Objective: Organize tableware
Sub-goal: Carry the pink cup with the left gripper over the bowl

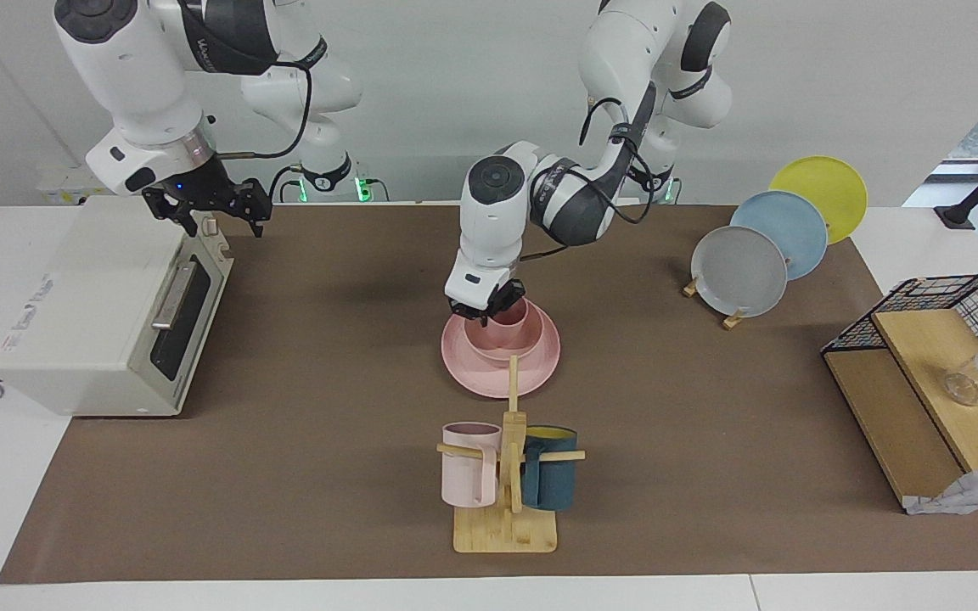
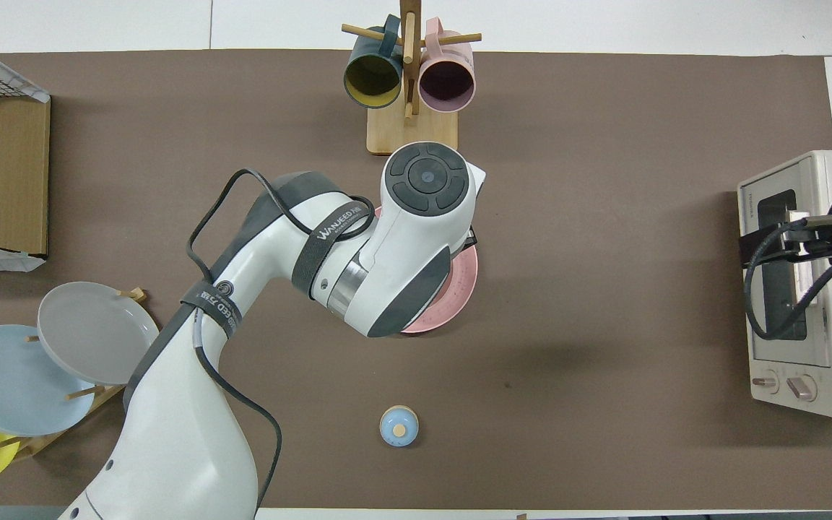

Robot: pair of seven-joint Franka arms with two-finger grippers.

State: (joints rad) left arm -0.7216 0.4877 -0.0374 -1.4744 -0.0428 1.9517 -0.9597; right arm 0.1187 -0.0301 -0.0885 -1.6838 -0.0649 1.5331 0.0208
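1. Over the middle of the bench, the left gripper (image 1: 489, 307) is holding the pink cup (image 1: 509, 316) by its rim, fingers closed on it, and the cup is sitting down inside the pink bowl (image 1: 502, 341), which is resting on the pink plate (image 1: 531, 373).
2. Over the toaster oven (image 1: 107, 305), at its own end of the bench, the right gripper (image 1: 210, 206) is waiting with its fingers spread wide and holding nothing.
3. I am judging the release as the risky part: if the cup is not sitting flat on the curved bowl floor, it could tip against the bowl wall once the fingers are letting go.
4. I am also worrying that a finger inside the cup could drag it upward or nudge the bowl off centre on the plate as the arm is lifting away.
5. From overhead, the left arm is covering the cup and bowl completely; only an edge of the plate (image 2: 459, 289) is showing.
6. I am not able to tell whether the cup's base is touching the bowl floor, as the bowl wall is hiding it.
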